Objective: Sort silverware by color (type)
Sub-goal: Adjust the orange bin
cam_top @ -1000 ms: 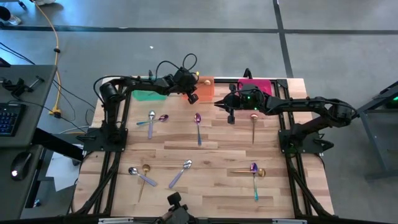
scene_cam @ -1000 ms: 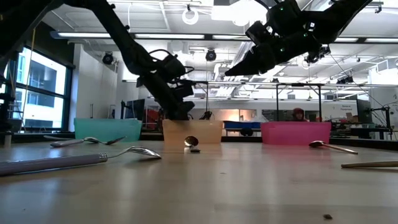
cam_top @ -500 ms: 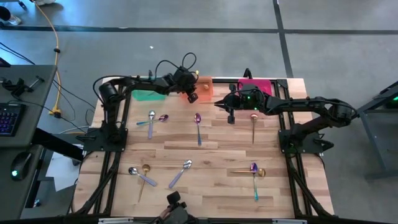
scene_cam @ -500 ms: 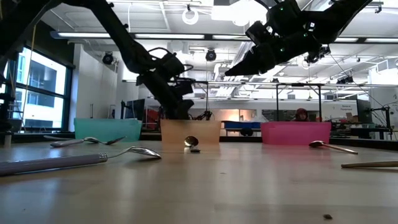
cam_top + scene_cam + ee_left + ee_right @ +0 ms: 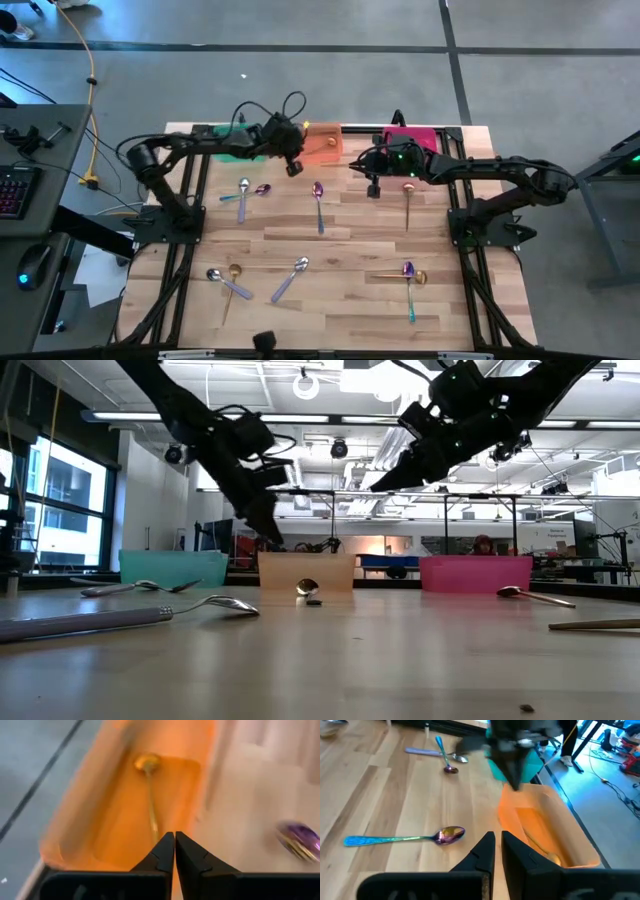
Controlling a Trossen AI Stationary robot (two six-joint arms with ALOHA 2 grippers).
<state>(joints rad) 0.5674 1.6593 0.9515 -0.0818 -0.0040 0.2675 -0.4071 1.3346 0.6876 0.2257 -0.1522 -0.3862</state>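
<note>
A: What's in the orange bin (image 5: 322,142)?

B: One gold spoon (image 5: 148,790), lying flat on the bin floor with its bowl toward the right wall. The left gripper (image 5: 174,851) hangs above the bin's near edge, jaws pressed together with nothing between them. In the high view it sits just beside the bin's left corner (image 5: 294,166).

A: And the right one?

B: The right gripper (image 5: 496,851) hovers over the counter (image 5: 340,260) between the orange bin and the pink bin (image 5: 408,135), jaws all but closed and empty. An iridescent purple spoon with a teal handle (image 5: 405,838) lies on the wood close in front of it, well below its fingertips.

A: The rest of the silverware?

B: Scattered over the counter: a silver spoon (image 5: 243,198) touching a purple one (image 5: 262,188) on the left, a gold spoon (image 5: 408,198) near the right arm, and a crossed purple and gold pair (image 5: 408,275) toward the front right. More lie at the front left.

A: How will they handle?

B: I'd judge them light, stiff and slick, lying almost flush with the wood. The slim handle is the place to pinch, about midway, jaws straddling it crosswise. The rounded bowl would likely slip. Crossed pairs may drag each other along.
</note>
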